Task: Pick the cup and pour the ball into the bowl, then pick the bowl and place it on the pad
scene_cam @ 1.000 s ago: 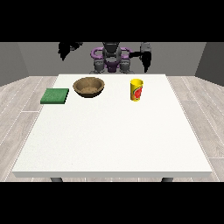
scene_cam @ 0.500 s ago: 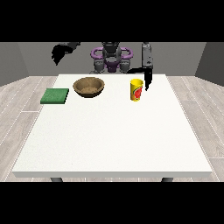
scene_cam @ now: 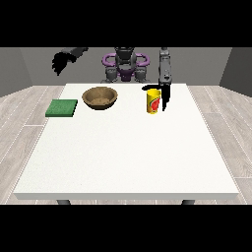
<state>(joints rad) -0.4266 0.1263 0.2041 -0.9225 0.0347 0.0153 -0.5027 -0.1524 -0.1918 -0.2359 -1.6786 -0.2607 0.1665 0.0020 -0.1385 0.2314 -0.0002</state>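
Three things stood along the far part of the white worktop (scene_cam: 128, 152): a green pad (scene_cam: 62, 108) at the view's left, a wooden bowl (scene_cam: 100, 97) beside it, and a yellow cup (scene_cam: 154, 101). Just beside the cup hung the hand at the view's right (scene_cam: 166, 97), its thumb over the rim, fingers straight, not clasping. Farther back, the hand at the view's left (scene_cam: 61, 61) hovered, fingers drooping loosely.

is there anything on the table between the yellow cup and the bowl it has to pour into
Nothing visible. The yellow cup and the brown bowl stand apart near the table's far edge, with only bare white surface between them. The hand at the view's right is right beside the cup, on the side away from the bowl.
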